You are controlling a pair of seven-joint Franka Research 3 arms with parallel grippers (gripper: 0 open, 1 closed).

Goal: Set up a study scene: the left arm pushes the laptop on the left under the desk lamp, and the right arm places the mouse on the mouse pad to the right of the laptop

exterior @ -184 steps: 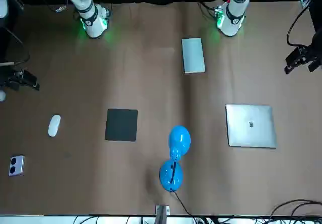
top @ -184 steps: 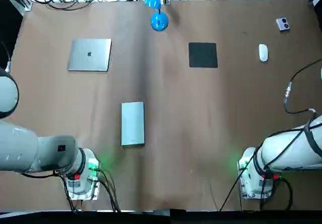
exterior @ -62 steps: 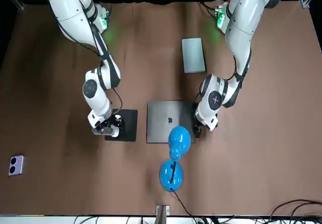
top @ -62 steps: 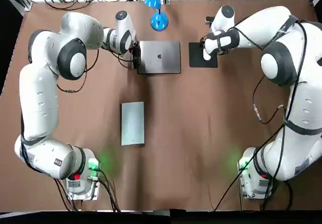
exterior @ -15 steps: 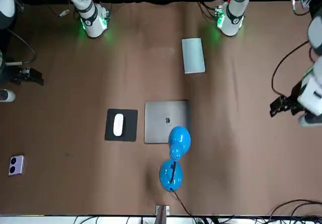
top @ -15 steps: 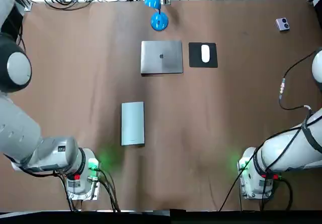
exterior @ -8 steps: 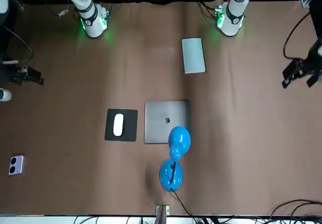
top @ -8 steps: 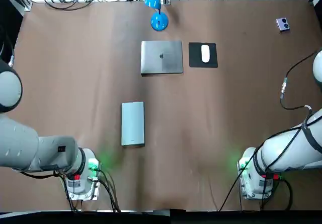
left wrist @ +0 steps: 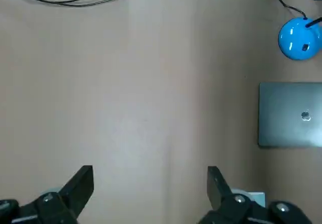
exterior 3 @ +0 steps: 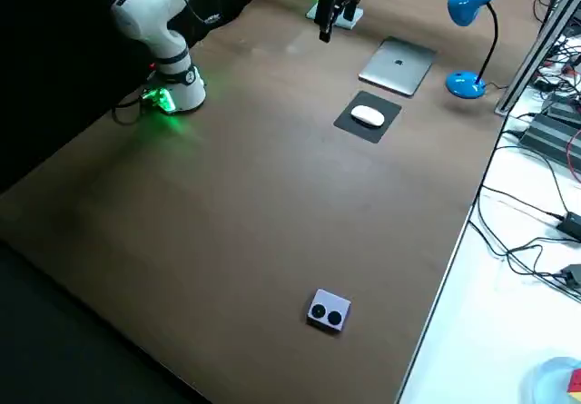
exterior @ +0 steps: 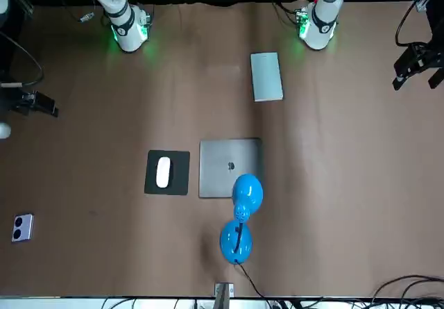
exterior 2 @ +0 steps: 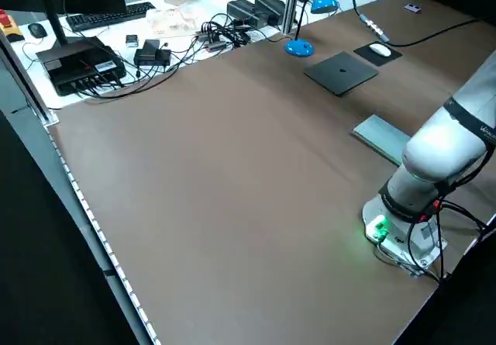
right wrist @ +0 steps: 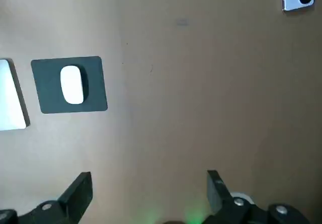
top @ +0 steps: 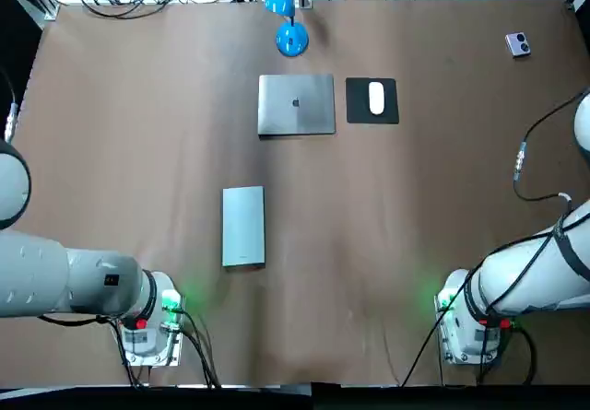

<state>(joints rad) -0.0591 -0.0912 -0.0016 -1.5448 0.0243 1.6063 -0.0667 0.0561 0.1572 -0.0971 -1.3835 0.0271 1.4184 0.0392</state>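
The closed grey laptop point(top: 296, 104) lies just in front of the blue desk lamp point(top: 291, 40), whose head point(exterior: 246, 192) hangs over the laptop's back edge. To its right the white mouse point(top: 375, 97) rests in the middle of the black mouse pad point(top: 371, 114). My left gripper point(exterior: 418, 71) hangs open, high off the table's left side, holding nothing. My right gripper point(exterior: 41, 105) hangs open beyond the right side, also holding nothing. The left wrist view shows the laptop point(left wrist: 291, 114) far below open fingers point(left wrist: 75, 189). In the right wrist view the mouse point(right wrist: 71, 84) appears on its pad.
A flat grey slab point(top: 243, 226) lies in front of the laptop, nearer the left arm's base point(top: 147, 327). A small grey device point(top: 517, 44) with two dark circles sits at the far right corner. Cables and equipment lie beyond the table's back edge.
The left gripper has drawn back towards its base along the table's left side. The right gripper has hardly shifted. Laptop, mouse and pad have stayed where they were.
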